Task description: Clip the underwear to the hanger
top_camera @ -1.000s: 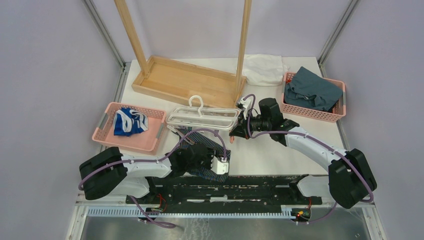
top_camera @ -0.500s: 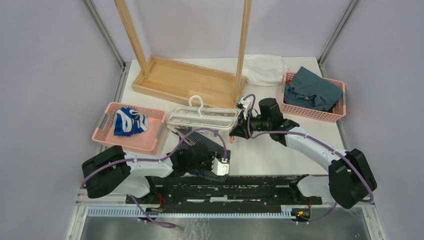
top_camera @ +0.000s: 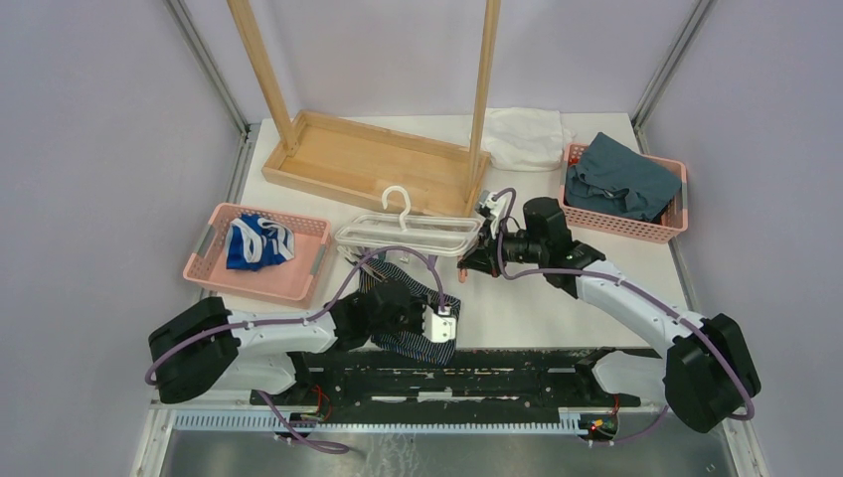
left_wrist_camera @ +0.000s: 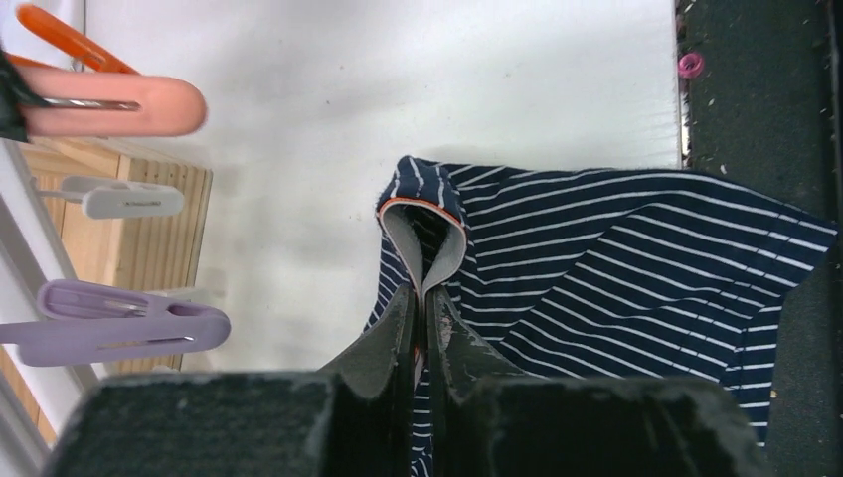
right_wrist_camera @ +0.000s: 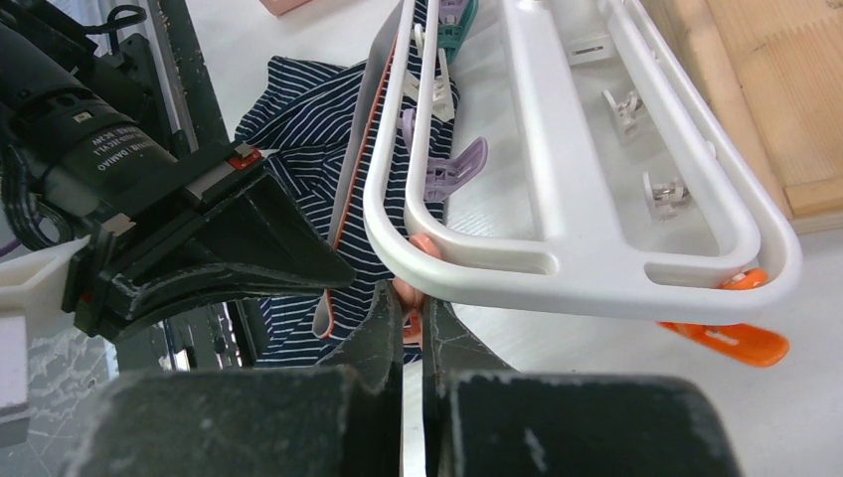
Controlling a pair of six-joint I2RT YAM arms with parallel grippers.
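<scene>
There is one underwear point(left_wrist_camera: 616, 258), dark blue with thin white stripes. It lies on the white table point(top_camera: 537, 308), close to the near edge, just below the hanger. The left gripper point(left_wrist_camera: 422, 303) is squeezed nearly closed and pinches a fold of its edge, where the orange trim shows.

There is one hanger point(right_wrist_camera: 596, 273), a white frame with one hook on top. In the left wrist view we count four clips on it: one pink clip point(left_wrist_camera: 109, 104), one orange clip point(left_wrist_camera: 75, 40), one white clip point(left_wrist_camera: 119, 199) and one purple clip point(left_wrist_camera: 119, 323). The right gripper point(right_wrist_camera: 406, 318) is at the hanger's right end, closed tight with the pink clip between its fingers.

Farther out we count two pink baskets. The left basket point(top_camera: 278, 278) holds one blue-and-white garment point(top_camera: 256, 241). The right basket point(top_camera: 616, 227) holds one teal cloth point(top_camera: 621, 179). Behind the hanger stands one wooden rack point(top_camera: 358, 159) with two tall posts. One white cloth point(top_camera: 527, 137) lies at the back.
</scene>
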